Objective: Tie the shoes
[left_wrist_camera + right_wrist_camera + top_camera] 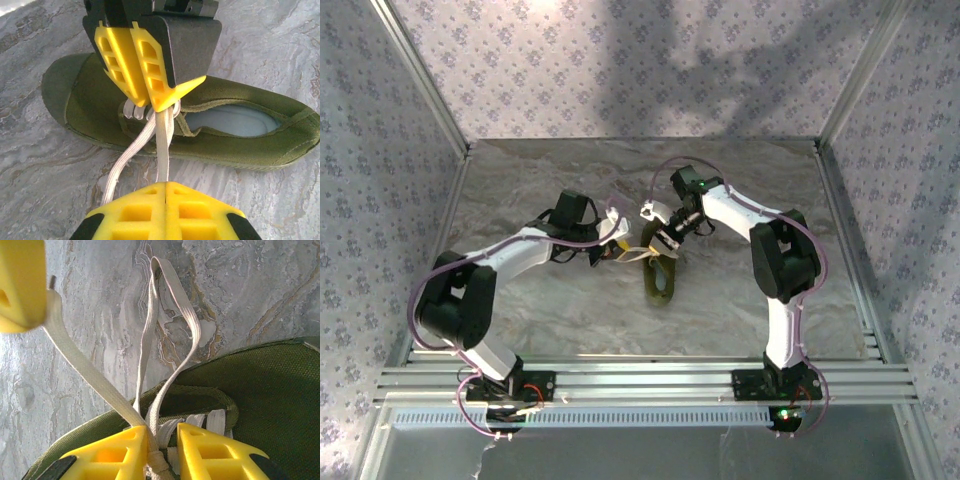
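The olive-green shoe (661,281) lies on the marble table, its toe toward the far edge. Over the shoe's (95,107) lacing, my right gripper (162,102) comes down from above. In the right wrist view this gripper (163,430) stands narrowly open, its fingers either side of the lace knot (161,462). My left gripper (166,184) is shut on one whitish lace (163,145), which runs taut from the knot. In the right wrist view the left gripper's fingers (20,287) appear at the upper left with the taut lace (85,372). A lace loop (172,315) lies slack on the table.
The marble tabletop (540,310) is bounded by a metal frame and patterned walls (380,150) on three sides. Both arms (775,255) reach in toward the middle. A second loose lace strand (122,167) hangs beside the taut one.
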### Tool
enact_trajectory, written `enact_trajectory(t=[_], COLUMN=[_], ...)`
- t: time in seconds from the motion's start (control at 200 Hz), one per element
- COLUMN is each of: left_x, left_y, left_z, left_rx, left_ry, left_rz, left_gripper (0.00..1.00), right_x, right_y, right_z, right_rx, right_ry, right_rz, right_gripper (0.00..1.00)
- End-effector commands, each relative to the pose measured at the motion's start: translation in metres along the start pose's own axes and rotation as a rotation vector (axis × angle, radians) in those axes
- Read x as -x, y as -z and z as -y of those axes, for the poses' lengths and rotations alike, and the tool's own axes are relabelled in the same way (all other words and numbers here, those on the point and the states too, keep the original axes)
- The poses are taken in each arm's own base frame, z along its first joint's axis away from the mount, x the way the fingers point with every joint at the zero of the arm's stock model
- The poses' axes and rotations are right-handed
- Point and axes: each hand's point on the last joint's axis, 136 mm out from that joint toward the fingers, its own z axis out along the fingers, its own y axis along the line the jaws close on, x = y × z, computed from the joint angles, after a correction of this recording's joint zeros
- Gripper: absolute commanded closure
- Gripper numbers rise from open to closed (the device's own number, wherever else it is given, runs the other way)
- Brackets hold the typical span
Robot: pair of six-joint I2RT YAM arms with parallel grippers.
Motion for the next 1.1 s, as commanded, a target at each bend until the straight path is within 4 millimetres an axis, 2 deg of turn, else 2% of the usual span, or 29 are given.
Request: enact_trajectory(t=[0.0,0.315,0.405,0.49,0.565,0.765,1.094], left_x=[0.003,-0.014,-0.012,-0.007,-0.002,0.006,0.011], left_y=[0.013,0.024,0.019,0.011,0.003,-0.02,-0.054], left_z=[0.002,0.008,0.002,-0.009,-0.018,-0.026,-0.013], left_rx=[0.012,0.057,0.066,0.077,0.072,0.028,-0.045], left_ry=[0.007,0.033,0.011,-0.019,-0.053,-0.137,-0.201], left_rz=[0.011,-0.027,-0.014,0.007,0.022,0.042,0.053], left_gripper=[1.0,1.0,0.82,0.71,0.68,0.68,0.67], right_x=[-0.024,-0.027,-0.027,-0.026,-0.025,-0.019,-0.02], right_y=[-0.003,-0.003,-0.003,-0.003,-0.003,-0.001,0.002], right_z=[0.004,0.004,0.004,0.004,0.004,0.002,-0.001], right_rx=[-0.019,-0.02,-0.015,-0.014,-0.013,0.008,0.033], right_ry=[-0.031,-0.039,-0.04,-0.041,-0.044,-0.054,-0.068], right_rz=[-0.087,-0.094,-0.093,-0.089,-0.085,-0.059,-0.046], right_gripper=[0.78,0.78,0.78,0.77,0.77,0.76,0.76])
